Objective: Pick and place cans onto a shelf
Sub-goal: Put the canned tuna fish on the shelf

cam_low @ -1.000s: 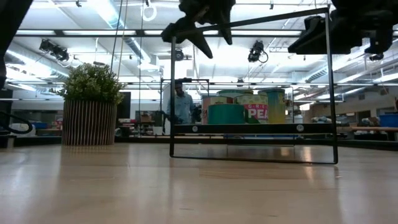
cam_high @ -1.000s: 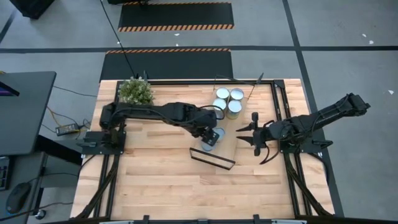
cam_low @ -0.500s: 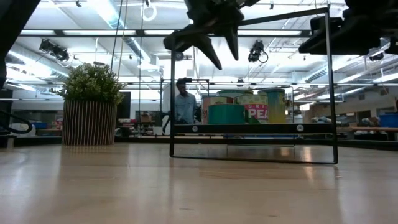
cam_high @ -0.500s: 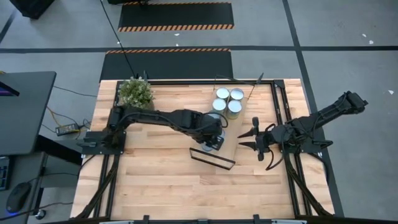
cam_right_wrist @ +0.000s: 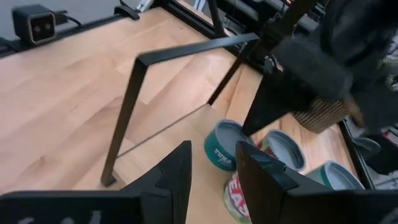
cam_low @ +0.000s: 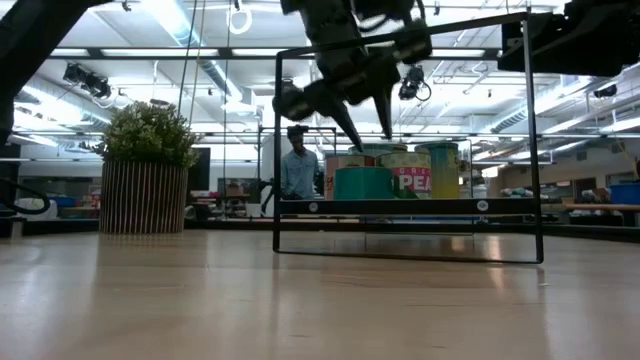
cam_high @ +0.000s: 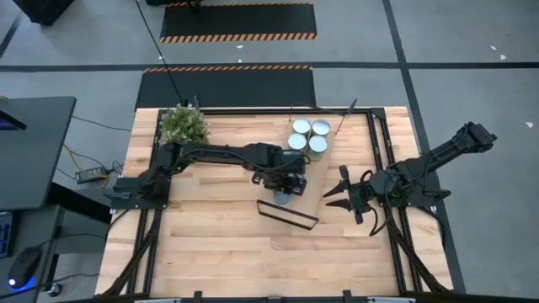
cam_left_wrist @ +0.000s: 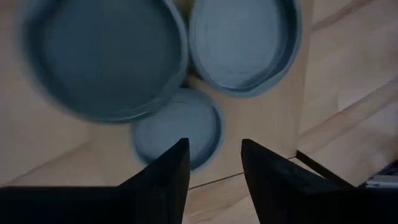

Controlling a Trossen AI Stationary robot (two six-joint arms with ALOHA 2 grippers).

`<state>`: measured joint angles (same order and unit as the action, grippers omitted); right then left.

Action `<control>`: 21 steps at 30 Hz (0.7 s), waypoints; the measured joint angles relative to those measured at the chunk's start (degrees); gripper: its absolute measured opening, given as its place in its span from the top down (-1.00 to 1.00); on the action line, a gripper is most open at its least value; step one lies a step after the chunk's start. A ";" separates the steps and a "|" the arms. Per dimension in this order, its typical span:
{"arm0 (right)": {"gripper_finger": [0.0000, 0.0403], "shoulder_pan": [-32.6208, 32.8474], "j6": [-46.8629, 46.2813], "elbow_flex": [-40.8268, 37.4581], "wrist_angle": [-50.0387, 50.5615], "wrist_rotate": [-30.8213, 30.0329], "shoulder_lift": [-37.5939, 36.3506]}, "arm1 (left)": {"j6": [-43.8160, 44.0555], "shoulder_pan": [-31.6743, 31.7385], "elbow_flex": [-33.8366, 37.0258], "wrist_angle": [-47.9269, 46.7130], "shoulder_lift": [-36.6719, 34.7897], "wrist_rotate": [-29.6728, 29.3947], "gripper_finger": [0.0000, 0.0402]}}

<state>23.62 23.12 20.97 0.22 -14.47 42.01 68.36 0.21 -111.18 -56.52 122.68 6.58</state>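
Gleaming round silvery-blue cans [cam_high: 308, 135] on pale wood-and-black-wire shelf [cam_high: 313, 195].

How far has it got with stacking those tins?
Partly done, it seems. A cluster of cans stands at one end of the shelf. The left gripper hovers open and empty over another can near the other end. The right gripper waits open beside the shelf. No more cans show elsewhere, so what remains is unclear.
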 joint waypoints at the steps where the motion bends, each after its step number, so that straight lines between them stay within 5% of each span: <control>1: 0.34 0.00 -0.07 0.00 -0.41 0.44 0.29 | 0.00 0.00 0.00 0.58 0.58 1.10 0.25; 21: 0.34 -0.15 0.96 0.02 -4.86 3.70 4.93 | -0.07 -0.87 0.02 1.24 3.84 1.21 0.25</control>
<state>23.46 24.08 20.99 -4.64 -10.77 46.94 68.29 -0.67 -111.15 -55.29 126.52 7.78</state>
